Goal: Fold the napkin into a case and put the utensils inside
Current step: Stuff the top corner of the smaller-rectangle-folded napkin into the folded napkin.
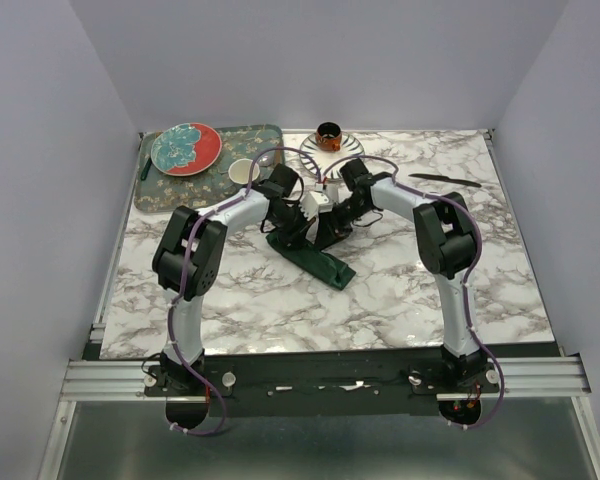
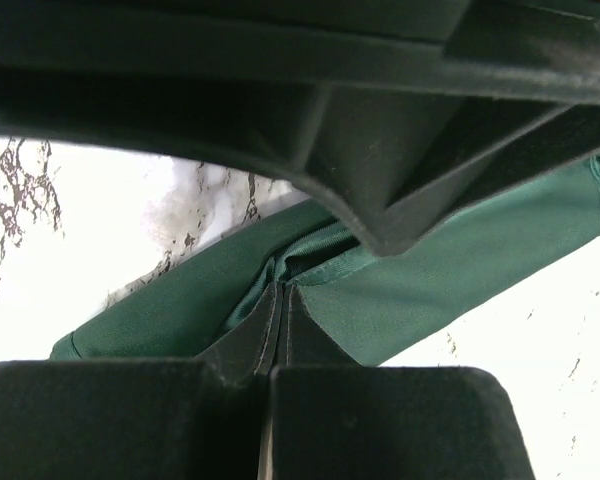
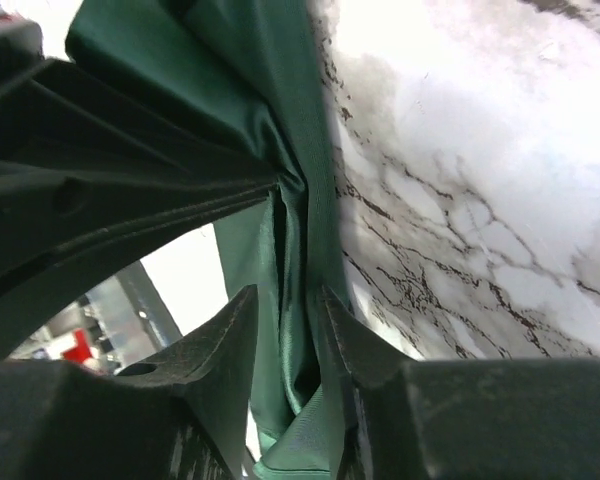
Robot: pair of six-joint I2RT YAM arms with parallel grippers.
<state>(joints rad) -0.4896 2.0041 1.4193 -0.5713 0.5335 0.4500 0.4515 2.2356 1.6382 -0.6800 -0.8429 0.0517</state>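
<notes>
Marble-patterned white bench (image 1: 460, 280) carries the long, dark green, shiny cloth napkin (image 1: 320, 262), folded narrow and lying diagonally at its middle. Left tool (image 2: 273, 305) is pressed together, pinching a cloth fold. Right tool (image 3: 286, 300) stands partly spread, with cloth between its fingers. A slim black utensil lies well apart, far right.

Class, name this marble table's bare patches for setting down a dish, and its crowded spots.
Bare: marble table front, between left arm and right arm; also right of it. Crowded: green patterned tray back left; folded dark green napkin mid-table.
</notes>
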